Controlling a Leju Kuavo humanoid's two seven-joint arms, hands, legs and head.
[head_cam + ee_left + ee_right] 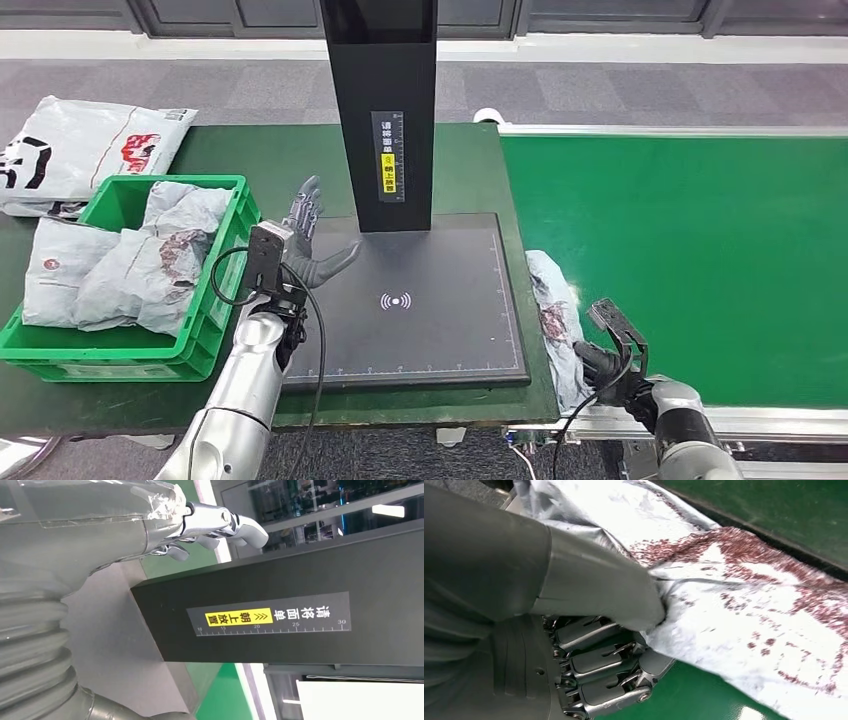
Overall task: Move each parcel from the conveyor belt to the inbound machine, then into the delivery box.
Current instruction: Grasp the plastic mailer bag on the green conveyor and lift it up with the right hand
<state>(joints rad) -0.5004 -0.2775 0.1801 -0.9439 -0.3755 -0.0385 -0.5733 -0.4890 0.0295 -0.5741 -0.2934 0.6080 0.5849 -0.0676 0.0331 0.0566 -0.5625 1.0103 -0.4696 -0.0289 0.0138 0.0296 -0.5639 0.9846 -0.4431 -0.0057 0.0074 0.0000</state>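
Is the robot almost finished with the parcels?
Partway. Several parcels already lie in the green box. The right hand grips one more parcel at the belt's edge. It has yet to go onto the scanner pad, then into the box. The left hand holds nothing.

The left arm (243, 385) is shiny silver, with a black box (266, 258) at the wrist and a thin black cable (318, 350) looping beside it. Each robot hand (312, 250) is dark grey with silver metal fingers (220, 522). A grey ribbed cover (30, 645) wraps the wrist.

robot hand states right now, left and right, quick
left robot hand: open, holding nothing, fingers spread above the scanner plate.
right robot hand: closed on the grey parcel.
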